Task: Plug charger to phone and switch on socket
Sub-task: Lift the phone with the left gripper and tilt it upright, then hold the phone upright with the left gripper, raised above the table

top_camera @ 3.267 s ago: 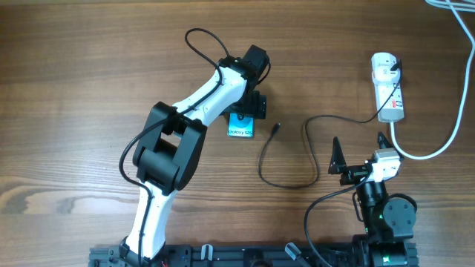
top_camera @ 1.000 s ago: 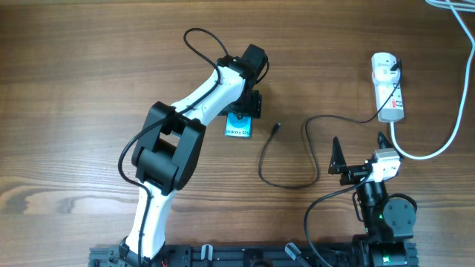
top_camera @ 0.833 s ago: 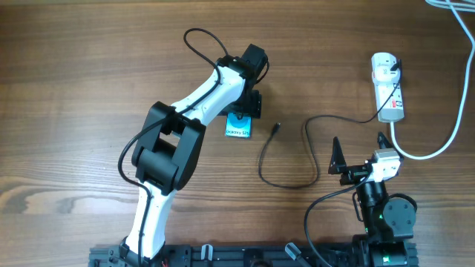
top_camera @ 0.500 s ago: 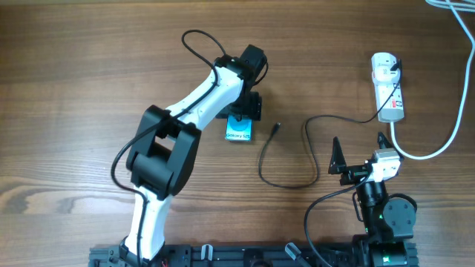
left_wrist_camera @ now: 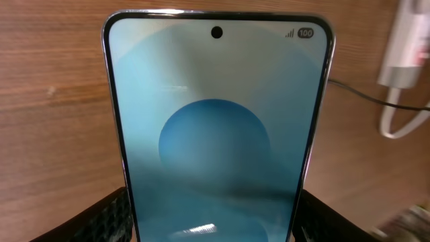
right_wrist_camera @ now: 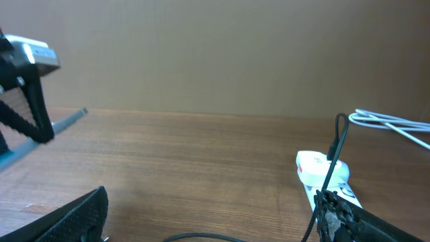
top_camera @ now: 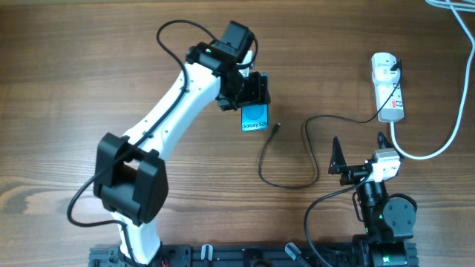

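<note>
The phone (top_camera: 254, 117), cyan screen with a white "Galaxy S25" strip, is held above the wooden table by my left gripper (top_camera: 249, 93), which is shut on its sides. In the left wrist view the phone (left_wrist_camera: 216, 134) fills the frame between the two fingers (left_wrist_camera: 216, 228). The charger's thin black cable (top_camera: 286, 182) loops on the table. Its connector tip (top_camera: 276, 127) lies just right of the phone, and its plug sits in the white socket (top_camera: 387, 87) at the far right. My right gripper (top_camera: 358, 152) is open and empty near the loop. The right wrist view shows the socket (right_wrist_camera: 322, 171).
The socket's thick white cord (top_camera: 445, 141) curves along the right edge of the table and off the top right corner. The left arm stretches diagonally from the front left. The arms' bases stand at the front edge.
My left gripper has lifted the phone off the table and carried it a little right, nearer the connector tip, as the arm swung. The right arm and the cable have not moved.
</note>
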You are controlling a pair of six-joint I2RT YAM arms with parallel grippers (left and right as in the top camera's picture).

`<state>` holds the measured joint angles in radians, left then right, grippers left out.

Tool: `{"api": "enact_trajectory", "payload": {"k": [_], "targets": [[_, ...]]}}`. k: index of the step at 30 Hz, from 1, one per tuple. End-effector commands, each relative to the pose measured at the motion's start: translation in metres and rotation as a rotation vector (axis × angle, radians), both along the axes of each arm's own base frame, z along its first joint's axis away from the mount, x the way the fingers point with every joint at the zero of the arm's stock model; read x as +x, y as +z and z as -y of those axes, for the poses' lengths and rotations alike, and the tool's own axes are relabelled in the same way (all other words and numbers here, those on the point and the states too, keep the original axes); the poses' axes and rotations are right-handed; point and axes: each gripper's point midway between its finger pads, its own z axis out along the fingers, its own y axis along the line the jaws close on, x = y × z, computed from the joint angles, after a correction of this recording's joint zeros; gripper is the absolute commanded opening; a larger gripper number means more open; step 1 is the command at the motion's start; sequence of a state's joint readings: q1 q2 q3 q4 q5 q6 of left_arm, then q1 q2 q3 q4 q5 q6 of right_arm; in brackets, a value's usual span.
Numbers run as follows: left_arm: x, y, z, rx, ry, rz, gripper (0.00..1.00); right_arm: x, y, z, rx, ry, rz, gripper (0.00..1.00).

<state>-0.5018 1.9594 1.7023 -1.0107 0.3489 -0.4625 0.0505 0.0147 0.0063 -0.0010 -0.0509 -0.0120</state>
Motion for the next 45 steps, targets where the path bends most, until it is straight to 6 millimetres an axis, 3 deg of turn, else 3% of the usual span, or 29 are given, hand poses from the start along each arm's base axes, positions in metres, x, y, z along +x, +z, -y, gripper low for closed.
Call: {"api": "enact_trajectory", "payload": {"k": [1, 7, 14, 24, 39, 45], "targets": [[-0.012, 0.034, 0.012, -0.183, -0.016, -0.057, 0.72, 0.000, 0.001, 0.001, 0.014, -0.002, 0.003, 1.00], [-0.024, 0.070, 0.025, -0.476, -0.064, -0.197, 0.72, 0.000, 0.001, 0.001, 0.014, -0.002, 0.003, 1.00], [-0.020, 0.116, 0.010, -0.766, -0.076, -0.296, 0.71, 0.000, 0.001, 0.001, 0.014, -0.002, 0.003, 1.00], [-0.025, 0.159, -0.001, -1.010, -0.128, -0.376, 0.68, 0.000, 0.001, 0.001, 0.014, -0.002, 0.003, 1.00], [-0.026, 0.166, -0.003, -1.025, -0.040, -0.530, 0.68, 0.000, 0.001, 0.001, 0.014, -0.002, 0.003, 1.00], [-0.013, 0.165, -0.020, -1.022, 0.069, -0.600, 0.68, 0.000, 0.001, 0.001, 0.014, -0.002, 0.003, 1.00]]}}
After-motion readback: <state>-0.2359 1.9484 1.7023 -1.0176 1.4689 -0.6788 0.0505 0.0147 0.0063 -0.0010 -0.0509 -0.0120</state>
